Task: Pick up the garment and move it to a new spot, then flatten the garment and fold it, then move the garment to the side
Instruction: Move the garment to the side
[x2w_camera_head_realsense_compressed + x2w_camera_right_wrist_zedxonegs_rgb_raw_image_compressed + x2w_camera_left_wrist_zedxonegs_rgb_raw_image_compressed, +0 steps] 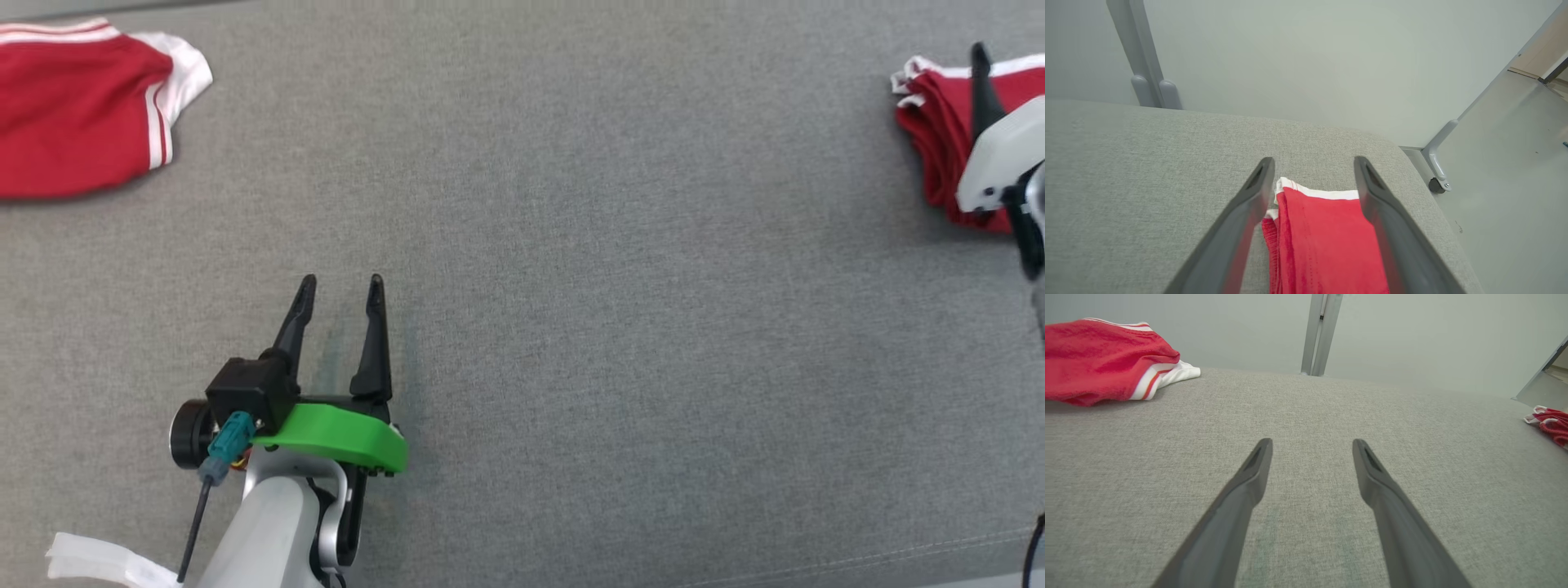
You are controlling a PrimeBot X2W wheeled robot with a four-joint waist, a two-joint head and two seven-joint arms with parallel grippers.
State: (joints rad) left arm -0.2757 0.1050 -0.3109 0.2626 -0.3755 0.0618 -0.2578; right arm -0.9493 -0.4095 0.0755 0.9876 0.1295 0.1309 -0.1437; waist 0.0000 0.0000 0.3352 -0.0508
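- The left gripper (pixel 341 286) is held low over the bare cushion (pixel 571 245), at the end of a pale forearm that rises from the lower left of the head view. Its fingers are pointed away from the robot.
- Its jaws are spread wide and nothing is held between them. Both garments are well apart from it.
- The right gripper (pixel 1314 163) is reached out to the far right, where one of its fingers (pixel 982 90) is seen over red cloth in the head view.
- Its jaws are likewise parted wide. The folded garment (pixel 1327 237) is straddled by them rather than pinched (the cloth lies flat between the two fingers).
- Whether the fingertips touch the cushion cannot be told.
- The folded garment is found near the cushion's right far corner, with its white trim turned away from the robot.
- Two garments are counted, both red with white trim: the folded one at the right and a loose garment (pixel 73 114) at the far left.
- Two grippers are counted, each with two dark fingers, and one grey cushion.
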